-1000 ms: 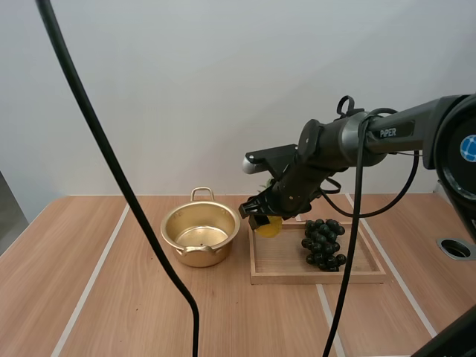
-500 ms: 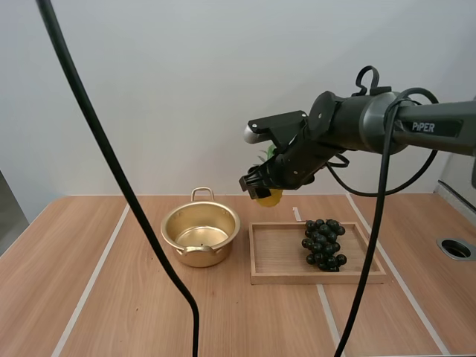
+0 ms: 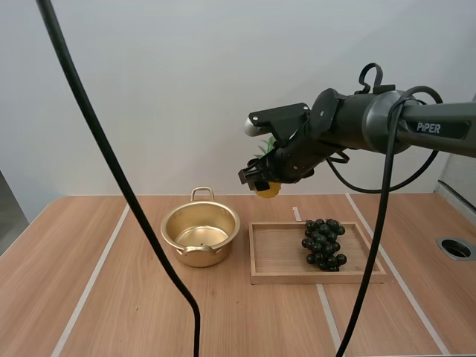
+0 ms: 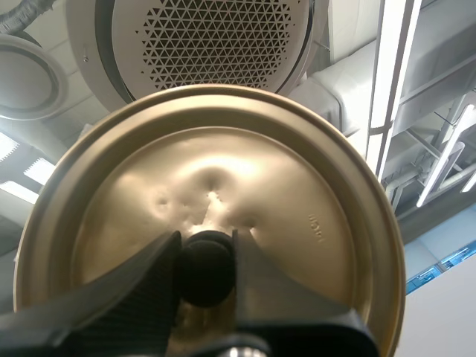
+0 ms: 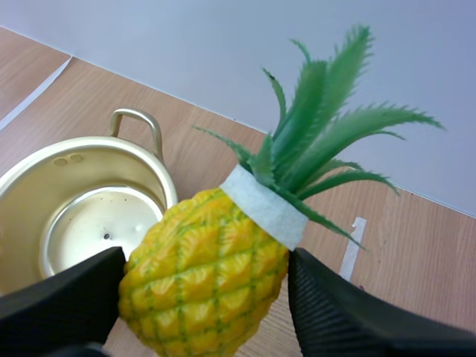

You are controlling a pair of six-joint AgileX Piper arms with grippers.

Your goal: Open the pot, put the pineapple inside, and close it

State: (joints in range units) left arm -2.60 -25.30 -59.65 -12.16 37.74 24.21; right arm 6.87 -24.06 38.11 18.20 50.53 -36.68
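Observation:
My right gripper [image 3: 263, 181] is shut on a yellow toy pineapple [image 3: 269, 190] with green leaves and holds it in the air above the tray's left end. In the right wrist view the pineapple [image 5: 204, 271] sits pinched between the two black fingers [image 5: 56, 305], with the open golden pot [image 5: 78, 216] on the table beyond it. The pot [image 3: 200, 233] stands lidless at the table's middle. My left gripper [image 4: 206, 268] is shut on the black knob [image 4: 206, 269] of the golden lid [image 4: 297, 216], held up against the ceiling.
A wooden tray [image 3: 279, 272] lies right of the pot with a bunch of dark grapes [image 3: 322, 243] in its right half. A round hole [image 3: 455, 248] shows at the table's far right edge.
My right arm lifted the pineapple from just over the tray's left end nearly straight up. The pot and grapes have not moved.

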